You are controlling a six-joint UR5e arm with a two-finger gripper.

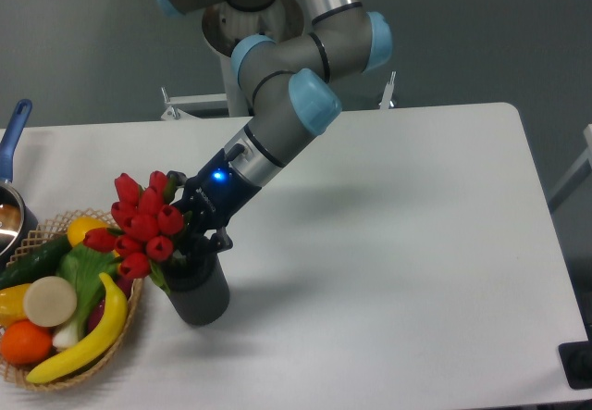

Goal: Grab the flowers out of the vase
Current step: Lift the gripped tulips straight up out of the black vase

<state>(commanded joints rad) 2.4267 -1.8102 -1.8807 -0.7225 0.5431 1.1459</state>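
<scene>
Flowers (141,228): bunch of red tulip buds with green leaves, seated at the mouth of the vase (197,291); heads lean out over the near rim of the basket (28,384).
Pointing: buds face up and to the left of the view; bound stems run down and to the right into the vase. Long axis is tilted well off vertical, roughly across the arm's forearm.
Vase: dark grey cylinder, upright on the table (398,243), just beside the basket; whether the two touch cannot be told.
Tool (198,234): black, set right behind the bunch at the vase mouth, blue light lit on the wrist. Fingers are masked by leaves and buds; how far they stand apart, and whether they hold the stems, cannot be told.
Step in hand: judged to be the grasp at the stems; flowers not yet out of the vase.
Next move: calls for a confirmed hold on the stems, then a draw along the stem axis, up and clear of the rim.
Risk: a sideways pull may tip the vase toward the basket.
</scene>
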